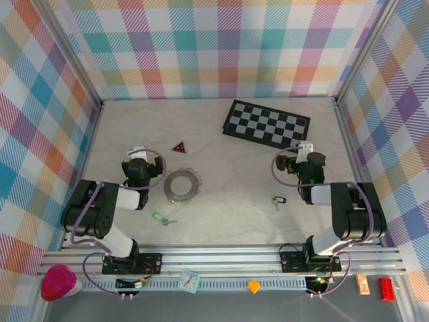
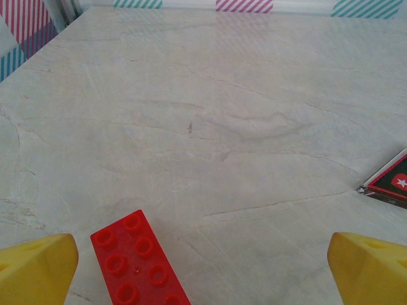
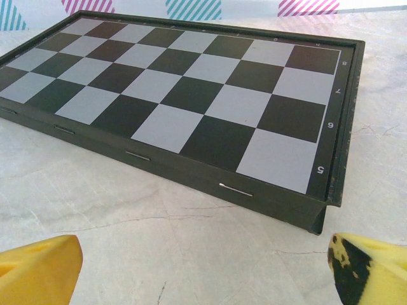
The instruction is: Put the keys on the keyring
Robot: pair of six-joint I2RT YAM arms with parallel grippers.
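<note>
Yellow fingers (image 2: 38, 267) of the left claw (image 1: 137, 157) are spread wide, nothing held; so is the right claw (image 1: 298, 155). Just right of the left claw the keyring (image 1: 182, 184) is laid. The green-tagged key (image 1: 159, 217) is found off the keyring's near-left rim, the black-clip key (image 1: 277, 200) well right of the keyring, by the right claw.

Marbled table (image 1: 228, 161) bears keyring (image 1: 183, 185), green-tagged key (image 1: 161, 217), black-looped key (image 1: 278, 200) — plus red triangle (image 1: 178, 147), chessboard (image 1: 266, 124), red brick (image 2: 140, 264).

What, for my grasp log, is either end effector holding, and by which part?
Nothing is held; the left end effector and right end effector are open and empty.
</note>
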